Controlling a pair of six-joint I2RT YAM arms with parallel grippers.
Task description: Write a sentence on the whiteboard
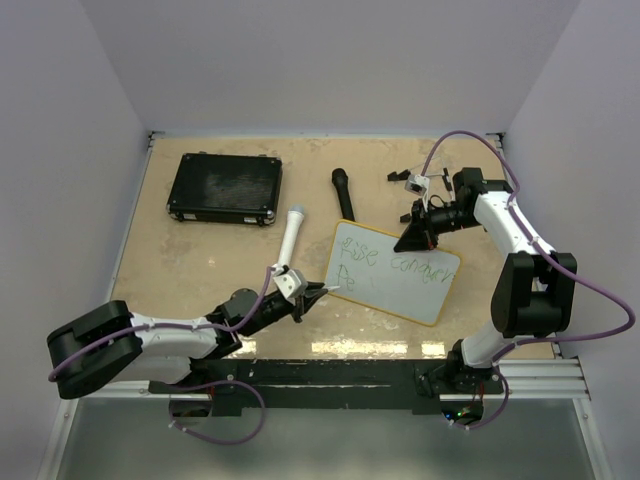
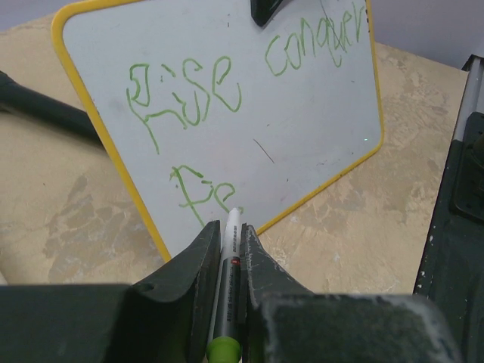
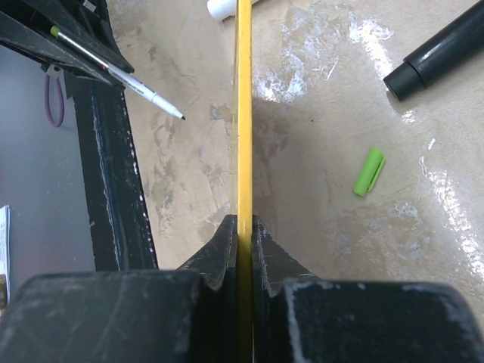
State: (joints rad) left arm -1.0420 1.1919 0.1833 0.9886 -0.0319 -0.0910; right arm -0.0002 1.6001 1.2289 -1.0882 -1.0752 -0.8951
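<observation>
Here the left gripper (image 2: 227, 236) is clamped on a green-ended marker (image 2: 224, 302), whose tip points just ahead of the fingers, near the whiteboard (image 2: 302, 151), under the sentence (image 2: 197, 94) reading "Rise conquer" and "Pe". The right gripper (image 3: 243, 223) pinches tight on the board's yellow rim, which runs straight ahead from its fingers.

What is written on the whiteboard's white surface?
On the whiteboard, green words: "Rise conquer", then "Pe" below. The right fingers cover a little of its edge; the marker hides a spot below.
</observation>
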